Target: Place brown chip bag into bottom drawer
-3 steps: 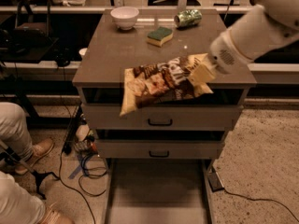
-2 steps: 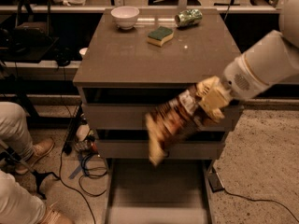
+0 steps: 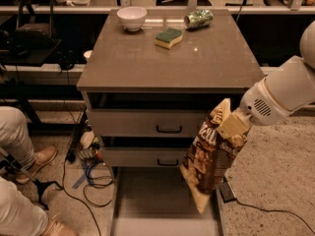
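Bag (image 3: 209,163) is gripped at its top end by the clenched gripper (image 3: 232,125), right of the cabinet (image 3: 167,68) front. It is hung over the right side of the open bottom drawer (image 3: 152,195).

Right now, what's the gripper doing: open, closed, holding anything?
Gripper: closed on the brown chip bag, right of the cabinet front, bag hanging over the open bottom drawer.

Cabinet top (image 3: 147,68) bears bowl (image 3: 132,17), sponge (image 3: 169,37) and tipped can (image 3: 198,19); tool (image 3: 232,126) holds brown chip bag (image 3: 209,166) below its front edge.
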Motion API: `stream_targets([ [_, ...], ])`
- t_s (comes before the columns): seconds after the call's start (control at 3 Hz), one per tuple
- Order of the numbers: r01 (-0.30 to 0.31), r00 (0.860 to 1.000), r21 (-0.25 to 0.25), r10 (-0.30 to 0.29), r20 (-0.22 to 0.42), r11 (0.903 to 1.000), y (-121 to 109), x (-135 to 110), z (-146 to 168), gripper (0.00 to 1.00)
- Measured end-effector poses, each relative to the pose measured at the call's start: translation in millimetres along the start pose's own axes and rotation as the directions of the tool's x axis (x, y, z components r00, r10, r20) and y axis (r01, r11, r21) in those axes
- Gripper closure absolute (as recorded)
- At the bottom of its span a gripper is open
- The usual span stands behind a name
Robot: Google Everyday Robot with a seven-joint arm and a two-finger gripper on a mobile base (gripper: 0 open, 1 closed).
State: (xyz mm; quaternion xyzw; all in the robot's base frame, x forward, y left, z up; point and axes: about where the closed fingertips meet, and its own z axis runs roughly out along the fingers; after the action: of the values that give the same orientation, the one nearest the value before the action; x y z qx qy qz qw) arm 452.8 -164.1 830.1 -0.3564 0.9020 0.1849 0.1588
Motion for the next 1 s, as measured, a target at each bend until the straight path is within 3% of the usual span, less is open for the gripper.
stream_targets([
  [0.33, -0.04, 0.999, -0.057, 0.038, -0.03, 0.9976, 0, 7, 36, 1.0],
  [0.67, -0.145, 0.989, -0.156, 0.14, -0.043, 0.9769, 0, 25, 98, 1.0],
  [1.0, -0.282, 0.959, -0.272, 0.281, -0.042, 0.92, 6, 50, 175, 1.0],
])
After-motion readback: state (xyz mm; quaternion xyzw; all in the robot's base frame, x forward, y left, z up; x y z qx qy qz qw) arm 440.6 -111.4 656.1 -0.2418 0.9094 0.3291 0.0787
